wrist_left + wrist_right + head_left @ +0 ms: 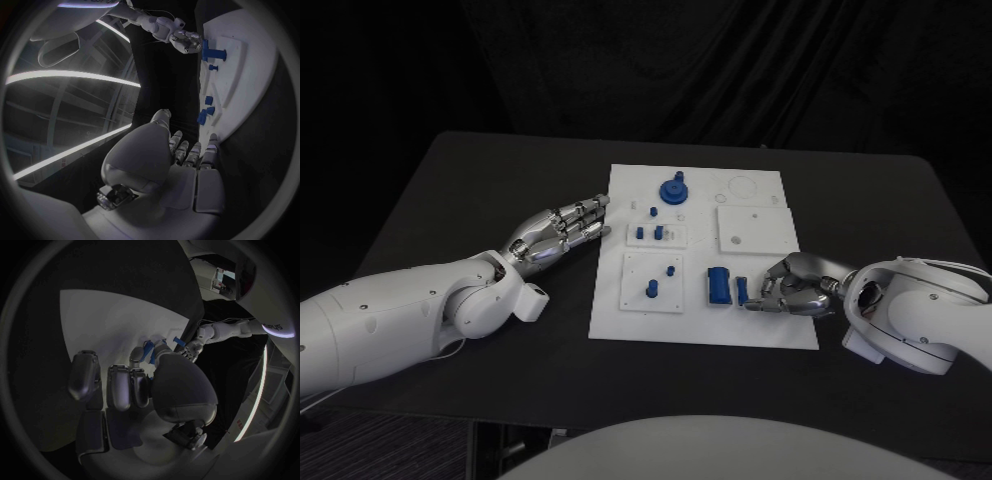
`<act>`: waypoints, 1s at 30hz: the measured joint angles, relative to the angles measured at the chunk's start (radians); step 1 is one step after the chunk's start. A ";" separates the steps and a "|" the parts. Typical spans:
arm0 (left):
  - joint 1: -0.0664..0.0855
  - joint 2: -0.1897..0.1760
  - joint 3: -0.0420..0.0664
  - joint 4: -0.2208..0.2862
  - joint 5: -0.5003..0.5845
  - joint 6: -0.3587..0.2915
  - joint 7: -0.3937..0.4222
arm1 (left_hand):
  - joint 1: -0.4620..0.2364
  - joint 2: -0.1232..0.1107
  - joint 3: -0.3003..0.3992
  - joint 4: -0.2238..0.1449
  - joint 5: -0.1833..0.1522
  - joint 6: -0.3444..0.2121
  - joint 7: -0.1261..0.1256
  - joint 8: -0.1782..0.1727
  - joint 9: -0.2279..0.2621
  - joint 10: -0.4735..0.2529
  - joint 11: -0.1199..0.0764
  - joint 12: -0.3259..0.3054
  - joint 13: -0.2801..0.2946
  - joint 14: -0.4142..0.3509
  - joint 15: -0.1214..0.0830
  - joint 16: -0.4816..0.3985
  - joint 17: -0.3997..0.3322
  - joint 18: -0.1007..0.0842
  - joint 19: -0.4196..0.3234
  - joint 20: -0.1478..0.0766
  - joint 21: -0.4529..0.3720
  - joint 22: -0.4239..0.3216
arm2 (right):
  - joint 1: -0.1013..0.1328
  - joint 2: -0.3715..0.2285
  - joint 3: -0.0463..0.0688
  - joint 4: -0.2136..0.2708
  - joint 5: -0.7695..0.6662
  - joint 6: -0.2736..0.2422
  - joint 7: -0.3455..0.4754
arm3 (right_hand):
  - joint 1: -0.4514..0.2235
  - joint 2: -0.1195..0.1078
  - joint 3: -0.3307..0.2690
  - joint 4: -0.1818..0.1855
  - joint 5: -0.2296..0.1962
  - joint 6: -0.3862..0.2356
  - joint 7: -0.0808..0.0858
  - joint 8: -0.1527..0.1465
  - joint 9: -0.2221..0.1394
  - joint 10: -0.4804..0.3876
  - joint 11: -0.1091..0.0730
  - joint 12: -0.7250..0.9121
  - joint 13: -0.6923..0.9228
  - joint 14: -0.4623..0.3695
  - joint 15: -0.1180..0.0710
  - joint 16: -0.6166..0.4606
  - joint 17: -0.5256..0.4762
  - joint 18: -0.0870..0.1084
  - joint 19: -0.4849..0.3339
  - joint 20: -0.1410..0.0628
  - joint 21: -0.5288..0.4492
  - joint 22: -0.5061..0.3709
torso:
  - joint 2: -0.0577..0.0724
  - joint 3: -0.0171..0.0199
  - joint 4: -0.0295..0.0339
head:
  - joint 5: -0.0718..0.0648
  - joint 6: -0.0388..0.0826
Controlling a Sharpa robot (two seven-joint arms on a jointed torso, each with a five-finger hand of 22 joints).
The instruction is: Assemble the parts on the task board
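task board [704, 325] mid-table | right hand [788, 285] on board's right edge, pinching small blue part [741, 291] beside blue block [717, 285] | left hand [563, 230] at board's left edge, fingers apart, holding nothing

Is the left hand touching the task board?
Cannot tell. In the head view the left hand lies at the task board's left edge with fingertips over the rim, but no view plainly shows contact or a gap.
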 measured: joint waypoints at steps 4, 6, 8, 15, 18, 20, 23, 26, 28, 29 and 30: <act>0.000 0.000 0.000 0.000 0.000 0.000 0.000 | 0.000 0.000 0.000 0.000 0.000 0.000 0.000 0.000 0.000 0.000 0.000 0.000 0.000 0.000 0.000 0.000 0.000 0.000 0.000 0.000 0.000 0.000 | -0.003 -0.001 0.000 0.000 -0.009 0.008 0.006 | 0.004 0.004 -0.006 0.000 0.004 0.000 0.000 0.010 0.006 0.002 -0.002 0.000 0.000 0.000 0.000 0.000 0.000 0.000 0.000 0.000 0.001 0.000 | 0.000 0.0000 -0.0012 | 0.001 0.000; 0.000 0.000 0.000 0.000 0.000 0.000 0.000 | 0.000 0.000 0.000 0.000 0.000 0.000 0.000 0.000 0.000 0.000 0.000 0.000 0.000 0.000 0.000 0.000 0.000 0.000 0.000 0.000 0.000 0.000 | -0.004 -0.001 0.000 0.000 -0.012 0.010 0.008 | 0.008 0.008 -0.011 0.000 0.029 -0.004 -0.004 0.015 0.013 0.002 -0.006 0.000 0.000 -0.003 -0.004 0.000 0.000 0.000 0.002 -0.002 0.005 0.000 | 0.000 0.0001 -0.0014 | 0.001 0.000; 0.000 0.000 0.000 0.000 0.000 0.000 -0.001 | 0.000 0.000 0.000 0.000 0.000 0.000 0.000 0.000 0.000 0.000 0.000 0.000 0.000 0.000 0.000 0.000 0.000 0.000 0.000 0.000 0.000 0.000 | -0.004 -0.001 0.000 0.001 -0.017 0.010 0.010 | 0.013 0.008 -0.018 0.001 0.055 -0.005 -0.005 0.020 0.017 0.000 -0.007 0.000 0.000 0.000 -0.007 0.000 0.000 0.000 0.001 -0.007 0.005 0.000 | 0.000 0.0003 -0.0017 | 0.002 0.000; 0.000 0.000 0.000 0.000 0.000 0.000 -0.001 | 0.000 0.000 0.000 0.000 0.000 0.000 0.000 0.000 0.000 0.000 0.000 0.000 0.000 0.000 0.000 0.000 0.000 0.000 0.000 0.000 0.000 0.000 | -0.005 0.003 0.000 0.001 -0.031 0.009 0.013 | 0.020 0.011 -0.025 0.000 0.125 -0.003 -0.008 0.032 0.027 0.000 -0.007 0.000 0.000 0.000 -0.007 0.002 0.000 0.000 0.004 -0.010 0.009 0.000 | 0.000 0.0009 -0.0001 | 0.001 0.000; 0.000 -0.001 0.000 0.000 0.000 0.000 -0.002 | 0.000 0.000 0.000 0.000 0.000 0.000 0.000 0.000 0.000 0.000 0.000 0.000 0.000 0.000 0.000 0.000 0.000 0.000 0.000 0.000 0.000 0.000 | -0.005 0.003 0.000 0.001 -0.036 0.007 0.014 | 0.020 0.011 -0.030 0.006 0.125 0.025 -0.013 0.060 0.044 0.004 -0.011 0.000 0.000 0.000 -0.007 0.006 0.000 0.000 0.004 -0.010 0.015 0.000 | 0.000 0.0009 0.0002 | 0.003 0.000; 0.000 -0.001 0.000 0.000 0.000 0.000 -0.002 | 0.000 0.000 0.000 0.000 0.000 0.000 0.000 0.000 0.000 0.000 0.000 0.000 0.000 0.000 0.000 0.000 0.000 0.000 0.000 0.000 0.000 0.000 | -0.005 0.003 0.000 0.001 -0.041 0.005 0.014 | 0.020 0.011 -0.036 0.006 0.125 0.037 -0.015 0.073 0.053 0.003 -0.011 0.000 0.000 0.000 -0.007 0.006 0.000 0.000 0.004 -0.010 0.015 0.000 | 0.000 0.0009 0.0003 | 0.004 0.000; -0.001 -0.002 0.000 0.000 0.000 0.000 -0.003 | 0.000 0.000 0.000 0.000 0.000 0.000 0.000 0.000 0.000 0.000 0.000 0.000 0.000 0.000 0.000 0.000 0.000 0.000 0.000 0.000 0.000 0.000 | -0.005 0.002 0.000 0.002 -0.052 0.001 0.013 | 0.018 0.014 -0.044 0.007 0.124 0.049 -0.016 0.083 0.061 0.000 -0.014 0.000 0.000 -0.003 -0.010 0.006 0.000 0.000 0.004 -0.010 0.015 0.001 | 0.001 0.0009 0.0003 | 0.004 0.000; -0.001 -0.002 0.000 0.000 0.000 0.001 -0.004 | 0.000 0.000 0.000 0.000 0.000 0.004 0.004 0.000 0.000 0.000 0.000 0.000 0.001 0.001 0.001 0.000 0.002 0.000 0.000 0.000 0.004 0.000 | -0.005 0.002 0.000 0.003 -0.080 -0.003 0.012 | -0.026 0.012 -0.070 0.008 0.085 0.023 -0.017 0.053 0.044 0.000 -0.014 0.000 0.000 0.001 -0.013 0.010 0.000 0.000 0.010 -0.015 0.025 0.001 | 0.000 0.0008 0.0006 | 0.004 0.000; -0.001 -0.002 0.000 -0.001 0.000 0.001 -0.004 | 0.000 0.000 0.000 0.000 -0.003 0.004 0.004 0.000 0.000 0.000 0.000 0.000 0.001 0.004 0.004 0.000 0.003 0.000 0.000 0.000 0.004 0.000 | -0.005 0.002 0.000 0.003 -0.104 -0.005 0.010 | -0.070 0.000 -0.081 0.010 0.034 0.003 -0.014 0.017 0.024 0.000 -0.014 0.000 0.000 0.001 -0.013 0.010 0.000 0.000 0.010 -0.015 0.025 0.001 | 0.000 0.0009 0.0012 | 0.004 0.000; -0.001 -0.002 0.000 -0.001 0.000 0.001 -0.004 | 0.000 0.000 0.000 0.000 -0.003 0.004 0.004 0.000 0.000 0.000 0.000 0.000 0.001 0.004 0.004 0.000 0.003 0.000 0.000 0.000 0.004 0.000 | -0.005 0.002 0.000 0.004 -0.122 -0.006 0.009 | -0.088 -0.013 -0.082 0.011 0.009 0.002 -0.013 0.003 0.015 0.000 -0.014 0.000 0.000 0.001 -0.013 0.010 0.000 0.000 0.010 -0.015 0.025 0.001 | 0.000 0.0008 0.0012 | 0.003 0.000; -0.001 -0.002 0.000 -0.001 0.000 0.001 -0.005 | 0.000 0.000 0.000 0.000 -0.003 0.004 0.004 0.000 0.000 0.000 0.000 0.000 0.001 0.004 0.004 0.000 0.003 0.000 0.000 0.000 0.004 0.000 | -0.005 0.002 0.000 0.004 -0.139 -0.007 0.007 | -0.108 -0.024 -0.082 0.011 -0.016 0.002 -0.013 -0.009 0.009 0.000 -0.014 0.000 0.000 0.001 -0.013 0.010 0.000 0.000 0.010 -0.015 0.025 0.001 | 0.000 0.0009 0.0013 | 0.003 0.000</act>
